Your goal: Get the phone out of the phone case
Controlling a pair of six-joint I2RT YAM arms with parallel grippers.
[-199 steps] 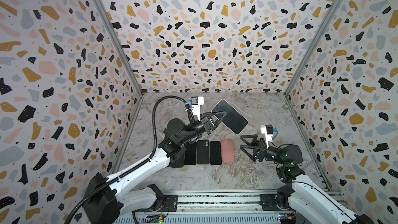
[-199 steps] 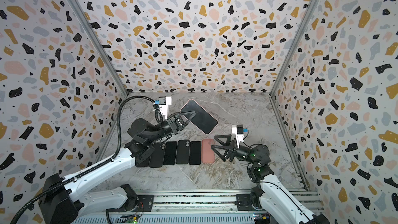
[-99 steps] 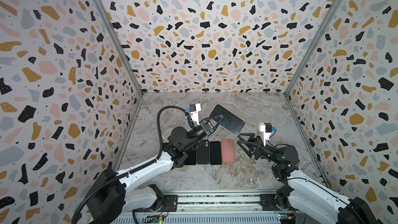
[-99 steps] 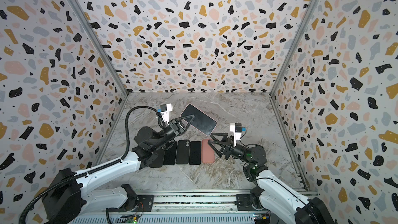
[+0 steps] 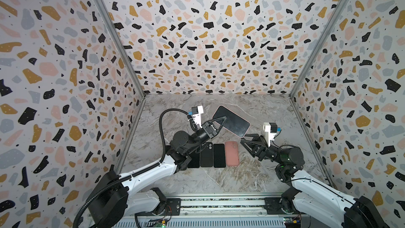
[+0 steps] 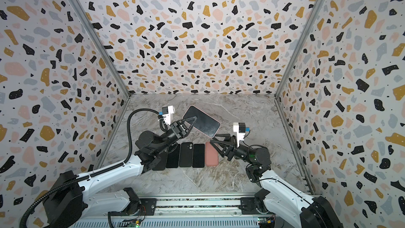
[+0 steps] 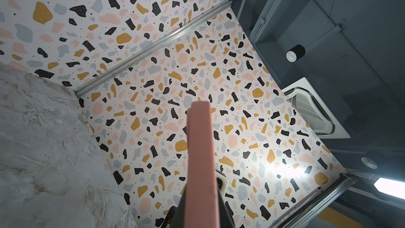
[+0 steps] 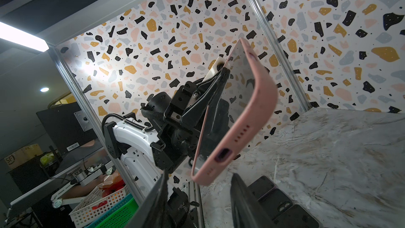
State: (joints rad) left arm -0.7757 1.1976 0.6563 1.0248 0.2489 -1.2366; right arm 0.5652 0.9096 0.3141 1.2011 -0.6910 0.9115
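Over on the left, the left tool (image 5: 221, 121) stays clamped tight on the left edge of the phone (image 5: 232, 121). It holds the phone tilted in the air above the tabletop (image 5: 219, 178), screen up, snug inside its pink phone case (image 8: 260, 104). The phone has barely shifted in the last second. Beneath it, the row of dark phones (image 5: 213, 155) and the spare pink case (image 5: 231, 153) lie flat and untouched. Now the action: the right tool (image 5: 242, 139), hanging back a second ago with jaws spread wide, has slid in to the phone's near-right corner! Its jaws have narrowed but are still parted, straddling that corner with no grip yet, as far as the right wrist view shows. That looks like the set-up for a pinch on the case rim. The peel hasn't begun, so phone and case are still one.
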